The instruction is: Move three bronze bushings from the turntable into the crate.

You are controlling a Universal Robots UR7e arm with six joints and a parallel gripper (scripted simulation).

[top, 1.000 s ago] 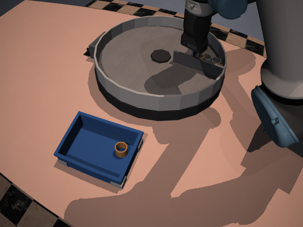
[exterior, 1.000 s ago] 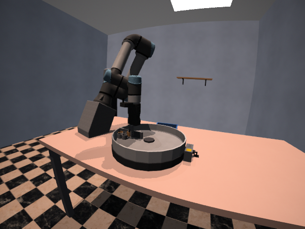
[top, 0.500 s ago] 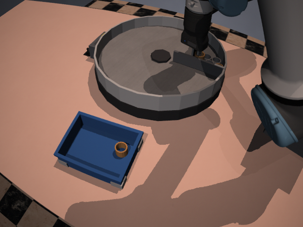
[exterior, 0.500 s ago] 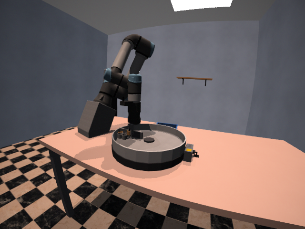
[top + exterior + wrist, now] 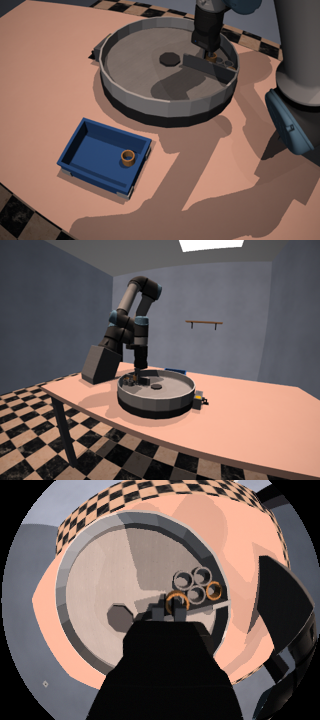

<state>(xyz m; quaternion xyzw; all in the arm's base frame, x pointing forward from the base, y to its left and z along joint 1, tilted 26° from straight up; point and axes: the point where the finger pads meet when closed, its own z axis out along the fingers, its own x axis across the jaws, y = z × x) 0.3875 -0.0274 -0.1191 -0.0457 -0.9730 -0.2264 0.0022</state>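
Tool (image 5: 209,54) (image 5: 137,376) (image 5: 168,600) grips a bushing (image 5: 211,57) (image 5: 134,377) (image 5: 177,602) (bronze, seemingly lifted).

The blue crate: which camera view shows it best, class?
The top view: it shows the blue crate whole, inside included. The exterior view shows only a sliver behind the turntable; the wrist view, none.

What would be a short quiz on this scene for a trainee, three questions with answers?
1. Multiple choice: How many bushings are in the crate?
A) none
B) one
C) three

2. True or false: The claw is shut on a bronze bushing.

3. Fill in the blank: In the wrist view, the number of gray bushings on the turntable is ____.

Key: 1. B; 2. true; 3. three
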